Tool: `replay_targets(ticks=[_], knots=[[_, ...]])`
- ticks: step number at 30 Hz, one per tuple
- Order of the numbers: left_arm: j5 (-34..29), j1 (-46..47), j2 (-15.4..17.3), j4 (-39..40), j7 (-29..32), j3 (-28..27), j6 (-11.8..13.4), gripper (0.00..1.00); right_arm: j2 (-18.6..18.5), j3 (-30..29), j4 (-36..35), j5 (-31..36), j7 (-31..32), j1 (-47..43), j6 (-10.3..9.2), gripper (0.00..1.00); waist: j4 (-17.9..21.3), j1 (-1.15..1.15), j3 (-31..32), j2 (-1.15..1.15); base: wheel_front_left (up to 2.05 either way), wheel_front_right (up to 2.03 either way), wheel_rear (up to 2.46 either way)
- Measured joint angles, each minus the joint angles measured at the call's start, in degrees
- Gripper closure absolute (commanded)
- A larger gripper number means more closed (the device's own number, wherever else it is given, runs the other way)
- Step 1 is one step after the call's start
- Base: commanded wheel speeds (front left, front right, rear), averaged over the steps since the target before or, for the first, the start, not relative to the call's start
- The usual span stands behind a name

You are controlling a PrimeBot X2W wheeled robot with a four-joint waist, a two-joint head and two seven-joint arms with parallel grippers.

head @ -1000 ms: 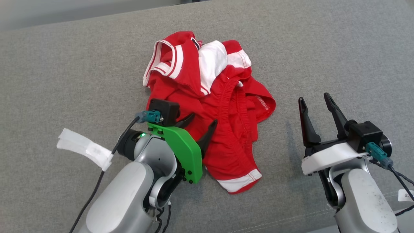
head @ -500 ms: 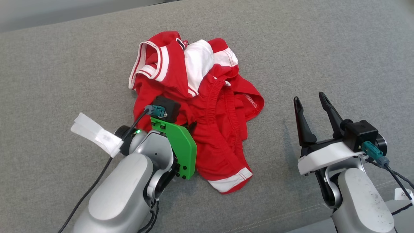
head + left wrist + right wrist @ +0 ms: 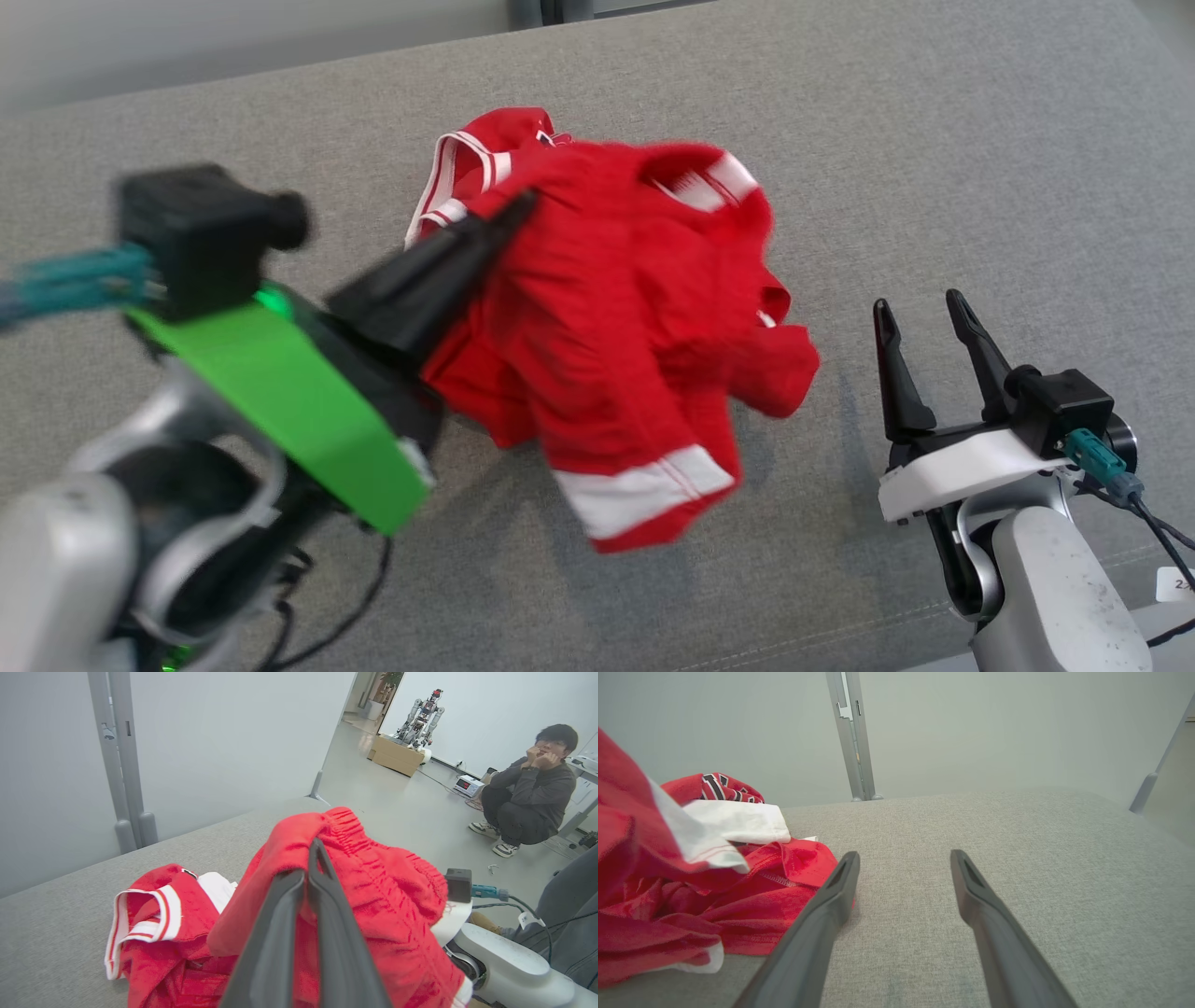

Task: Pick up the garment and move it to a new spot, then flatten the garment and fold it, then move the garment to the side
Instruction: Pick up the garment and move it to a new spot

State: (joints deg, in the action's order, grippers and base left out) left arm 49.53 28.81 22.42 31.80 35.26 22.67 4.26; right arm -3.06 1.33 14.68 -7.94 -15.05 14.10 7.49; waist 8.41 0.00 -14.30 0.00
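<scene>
Looking down from the head camera, I am seeing a red garment (image 3: 616,308) with white trim, bunched up near the middle of a grey fabric-covered desk (image 3: 934,140). My left claw (image 3: 518,205) is reaching in from the near left, blurred, with its two dark fingers pressed together on a fold of the red cloth. Part of the garment is hanging from that grip, raised above the desk, with a white-banded hem dangling at the near side. The rest is lying in a heap on the desk at the far left of the pile, where a white-edged opening is showing.

Through the left wrist camera, the claw's fingers are meeting at their tips. They are pinching a gathered, elasticated edge of the red fabric, which is draping down on both sides of them. Beyond the desk, on the far right, a person (image 3: 528,793) in dark clothes is crouching on the floor. Another robot (image 3: 420,716) is standing farther off by a cardboard box (image 3: 395,756).

My right claw (image 3: 920,303) is resting at the near right, well apart from the left one, with its fingers spread wide and holding nothing. Through the right wrist camera, its fingers are pointing across bare grey cloth. The nearest red fold is lying just beside the finger on the garment's side; I cannot tell whether they are touching.
</scene>
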Motion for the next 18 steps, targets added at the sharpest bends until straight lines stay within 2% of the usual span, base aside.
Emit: replay_targets(ticks=[4,5,8,12,15,17,18], knots=[[8.6,1.8,3.7,2.2,4.4,-10.3,3.4,1.0,0.1,0.7,0.0,0.0,0.0,0.2,0.0,0.0,-0.7,0.0,0.3,0.0,0.0,0.0,0.0],[8.6,1.8,3.7,2.2,4.4,-10.3,3.4,1.0,0.1,0.7,0.0,0.0,0.0,0.2,0.0,0.0,-0.7,0.0,0.3,0.0,0.0,0.0,0.0],[10.5,3.8,7.9,1.1,6.2,-17.2,5.2,1.0,0.1,0.8,-0.1,-0.1,0.0,0.3,0.0,0.0,-0.9,0.0,0.0,0.0,0.0,0.0,0.0],[2.3,4.5,19.3,-8.3,7.0,-24.8,5.8,1.0,0.1,1.0,-0.2,-0.6,0.0,0.6,0.0,0.0,-1.1,0.0,-1.0,0.0,0.0,0.0,0.0],[-2.0,4.1,24.4,-18.9,5.3,-28.3,5.3,1.0,0.2,1.3,-0.3,-0.7,0.0,1.5,0.0,0.0,-1.0,0.0,-2.0,0.0,0.0,0.0,0.0],[-3.3,4.1,25.8,-25.7,2.5,-30.4,4.5,1.0,0.1,1.4,-0.3,-0.7,0.0,1.9,0.0,0.0,-0.8,0.0,-2.8,0.0,0.0,0.0,0.0],[-4.1,4.2,26.6,-29.3,0.6,-30.9,3.2,1.0,0.2,1.6,-0.3,-0.7,0.0,2.3,0.0,0.0,-0.8,0.0,-3.2,0.0,0.0,0.0,0.0]])
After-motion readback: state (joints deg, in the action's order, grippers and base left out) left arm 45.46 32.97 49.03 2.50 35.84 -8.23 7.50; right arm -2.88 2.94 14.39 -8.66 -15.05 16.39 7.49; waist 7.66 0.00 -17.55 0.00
